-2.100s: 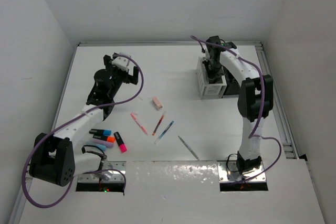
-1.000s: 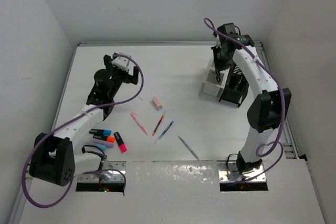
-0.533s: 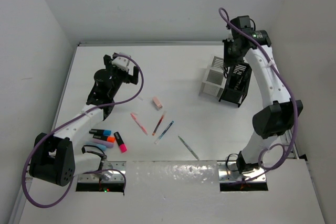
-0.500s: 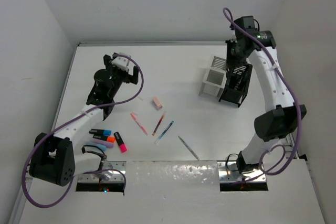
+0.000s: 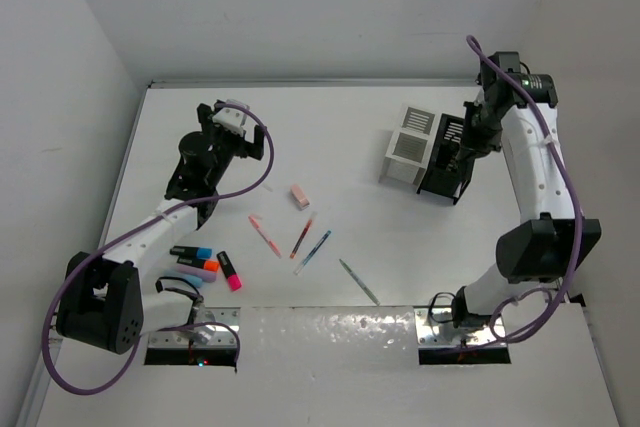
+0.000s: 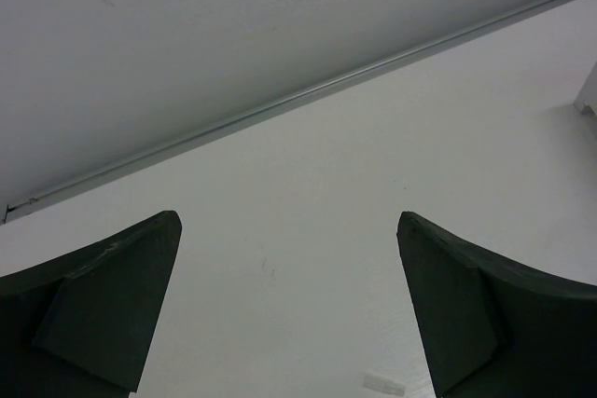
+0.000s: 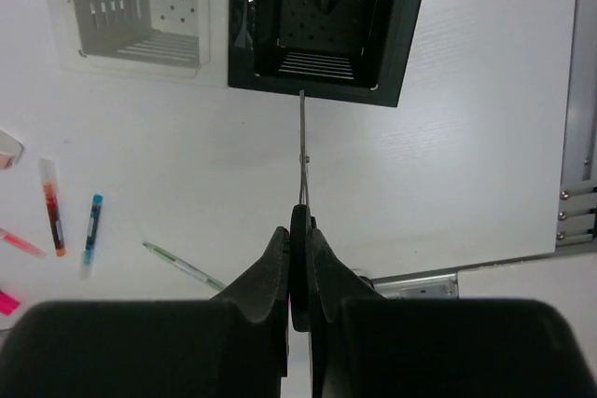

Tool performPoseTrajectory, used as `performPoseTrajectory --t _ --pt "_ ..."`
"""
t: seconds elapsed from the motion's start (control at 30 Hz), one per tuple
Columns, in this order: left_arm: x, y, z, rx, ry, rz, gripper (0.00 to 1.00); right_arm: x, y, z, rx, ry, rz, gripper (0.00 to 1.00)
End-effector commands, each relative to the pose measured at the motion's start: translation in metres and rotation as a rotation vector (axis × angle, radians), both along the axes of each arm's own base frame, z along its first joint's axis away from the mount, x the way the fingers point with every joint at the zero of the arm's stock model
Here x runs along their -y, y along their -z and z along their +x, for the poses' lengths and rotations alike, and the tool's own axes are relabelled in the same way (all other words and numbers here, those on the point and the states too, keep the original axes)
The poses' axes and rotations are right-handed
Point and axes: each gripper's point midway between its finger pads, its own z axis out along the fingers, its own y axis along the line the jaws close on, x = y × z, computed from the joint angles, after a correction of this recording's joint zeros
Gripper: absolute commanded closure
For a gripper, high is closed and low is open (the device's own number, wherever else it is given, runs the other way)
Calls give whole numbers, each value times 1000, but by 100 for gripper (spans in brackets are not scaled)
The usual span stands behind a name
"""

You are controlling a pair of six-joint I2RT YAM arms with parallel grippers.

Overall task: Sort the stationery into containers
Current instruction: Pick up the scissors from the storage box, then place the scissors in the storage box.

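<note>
My right gripper [image 5: 458,150] hangs above the black organiser [image 5: 443,181] and is shut on the black-handled scissors [image 7: 300,230], held edge-on with the blades pointing at the black organiser [image 7: 401,34]. The white organiser [image 5: 408,158] stands just left of it; it also shows in the right wrist view [image 7: 65,34]. My left gripper [image 5: 228,130] is open and empty at the far left, and its wrist view shows only bare table and wall. On the table lie a pink eraser [image 5: 298,196], pink pen [image 5: 265,236], red pen [image 5: 302,235], blue pen [image 5: 313,251] and grey pen [image 5: 357,281].
Several highlighters [image 5: 205,264] lie in a cluster near the left arm's base. Walls close in the table at the back and both sides. A metal rail [image 5: 548,237] runs along the right edge.
My right arm has lifted from the white organiser and swung right, now over the black organiser with the scissors. The left arm has not moved.
</note>
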Motion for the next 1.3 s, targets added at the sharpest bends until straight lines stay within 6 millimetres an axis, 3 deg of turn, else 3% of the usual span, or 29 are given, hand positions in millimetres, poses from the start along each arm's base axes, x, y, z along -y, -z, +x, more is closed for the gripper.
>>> performPoseTrajectory --t 0.0,0.17,0.47,0.6,1.03,1.13,1.2,1.27 --pt "4 -15 0 55 14 -27 1 8 0 12 12 28 34 100" --pt "-1 -15 0 57 -5 -21 1 12 25 21 -29 38 103 100" --pt "-2 -16 2 53 -8 -28 1 15 42 51 -27 73 186 100" --pt "-3 -16 2 53 -9 -28 1 15 58 56 -67 105 254 100" --pt "-5 -13 3 48 -14 -24 1 29 72 66 -78 162 270 100" --pt "-4 -13 2 49 -9 -27 0 31 78 64 -93 186 267 93" --pt "-6 -12 2 47 -15 -26 1 31 78 64 -91 187 267 80" --pt "-6 -12 2 47 -17 -23 1 30 76 64 -77 182 272 73"
